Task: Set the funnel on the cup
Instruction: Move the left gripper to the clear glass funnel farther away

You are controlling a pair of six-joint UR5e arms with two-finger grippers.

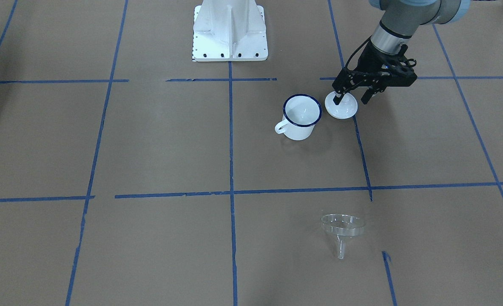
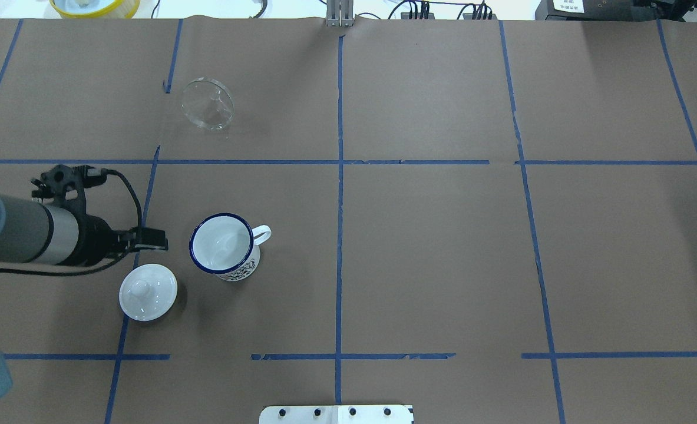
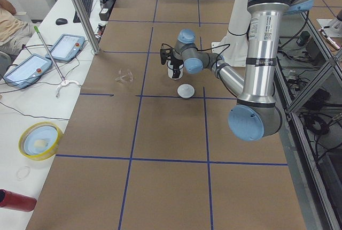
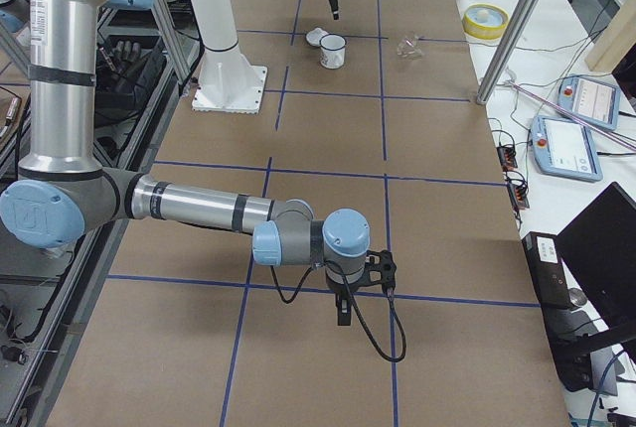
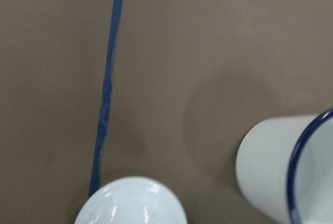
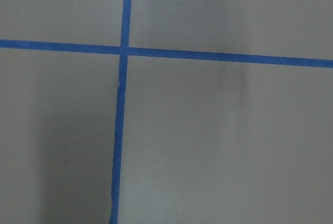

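Observation:
The clear funnel [image 1: 342,227] lies on its side on the brown table, far from the robot; it also shows in the overhead view [image 2: 208,104]. The white cup [image 1: 301,115] with a dark blue rim stands upright and empty [image 2: 223,246], handle away from the lid. My left gripper [image 1: 352,99] is open and empty, hovering well above the table near the white knobbed lid [image 1: 341,106], beside the cup. The left wrist view shows the cup's side [image 5: 270,172] and the lid's edge [image 5: 132,203]. My right gripper [image 4: 343,308] hangs over bare table far from these; it is open.
The robot's white base [image 1: 230,32] stands at the table's near middle. A yellow bowl [image 3: 38,139], a red bottle [image 3: 16,200] and control tablets [image 3: 69,45] sit on the side bench beyond the far edge. Blue tape lines grid the table.

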